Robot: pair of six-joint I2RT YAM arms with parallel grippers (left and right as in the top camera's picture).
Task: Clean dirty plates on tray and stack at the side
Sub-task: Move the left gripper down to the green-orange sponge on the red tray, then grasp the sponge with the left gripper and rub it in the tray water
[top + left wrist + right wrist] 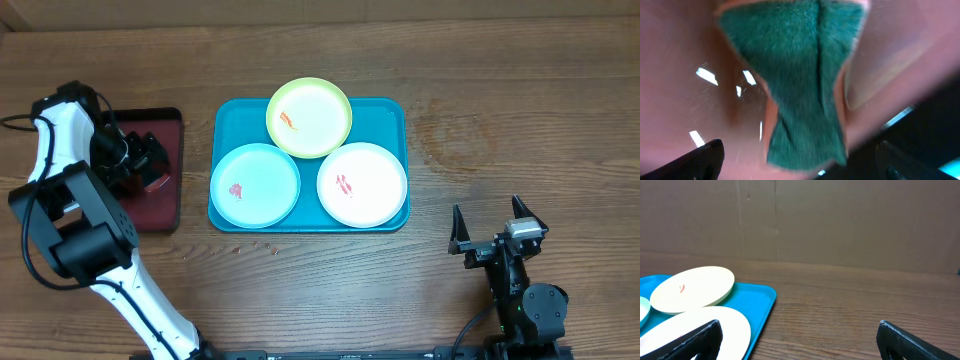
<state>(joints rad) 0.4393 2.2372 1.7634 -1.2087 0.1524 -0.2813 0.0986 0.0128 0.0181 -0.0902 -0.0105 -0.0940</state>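
The turquoise tray (392, 113) lies mid-table and holds three plates. The yellow-green plate (318, 128) is at the back with a red-orange smear. The light blue plate (262, 170) is front left with a red smear. The white plate (372, 195) is front right with a red smear. My left gripper (148, 160) is open over the dark red tray (160, 205), its fingers either side of a green sponge (800, 90) lying there. My right gripper (492, 228) is open and empty, right of the turquoise tray (760, 302); its view shows the yellow-green plate (695, 287) and the white plate (715, 322).
The dark red black-rimmed tray sits at the table's left. Small red crumbs (262, 246) lie on the wood just in front of the turquoise tray. A brown wall (840, 225) rises behind the table.
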